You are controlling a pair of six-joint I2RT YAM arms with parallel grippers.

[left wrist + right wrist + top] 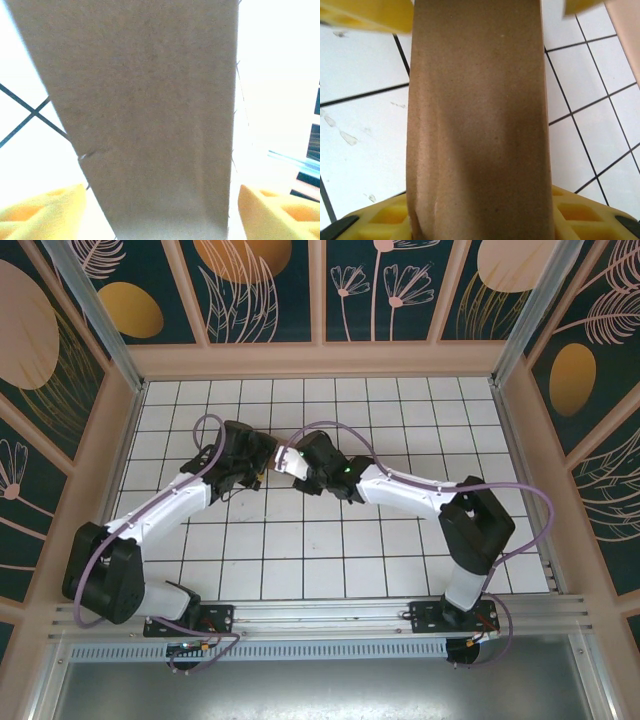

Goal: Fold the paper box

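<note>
The paper box [475,125] was near the middle of the desk [400,550], a little toward the far side. It spanned the short gap between the two tools, which faced each other nose to nose there. In the wrist views it read as a plain brown cardboard panel running lengthwise out of each tool's mouth. Whether its underside touched the tiles could not be told. The right tool [480,222] was pinching it. Its yellow fingers [592,215] sat tight against both long edges of the panel with no gap visible. That looked like the anchoring grip, there to steady the board and press its sides inward. The left tool [160,212] was spread, its fingers [42,212] straddling the same panel from the opposite end. One finger just grazed an edge, and the other stood clear with a bright sliver between. Judged from that, it was free of the board and perhaps lining up for a hold, leaving the box to the right arm alone. The desk was white tile ruled by a dark grid, with faint scuffs [345,137] in places. Around it stood pale wooden walls [320,360] carrying dark teal panels painted with leaves, flowers and orange discs. An aluminium rail [330,612] along the near edge bore both arm bases.
</note>
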